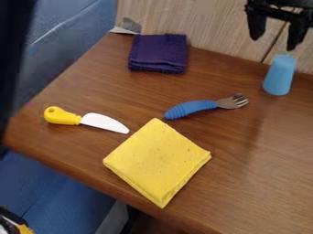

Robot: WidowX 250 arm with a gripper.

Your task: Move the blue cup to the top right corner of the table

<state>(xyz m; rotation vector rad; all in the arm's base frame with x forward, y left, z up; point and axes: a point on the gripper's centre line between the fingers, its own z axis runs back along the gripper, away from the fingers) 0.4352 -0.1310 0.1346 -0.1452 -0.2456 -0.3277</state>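
The light blue cup [279, 77], narrow toward its top, stands near the back edge of the wooden table at the upper right. Just above it, at the view's top right, hangs the black gripper [274, 44]. Its two fingers are spread apart and point down, with nothing held between them. The cup's top lies a little below the fingertips, nearer the right one.
On the table [110, 96] lie a folded purple cloth [158, 52] at the back, a blue-handled fork [194, 108] mid-table, a yellow-handled knife [92, 120] at left and a folded yellow cloth [158, 160] in front. A wooden panel [202, 27] rises behind the back edge.
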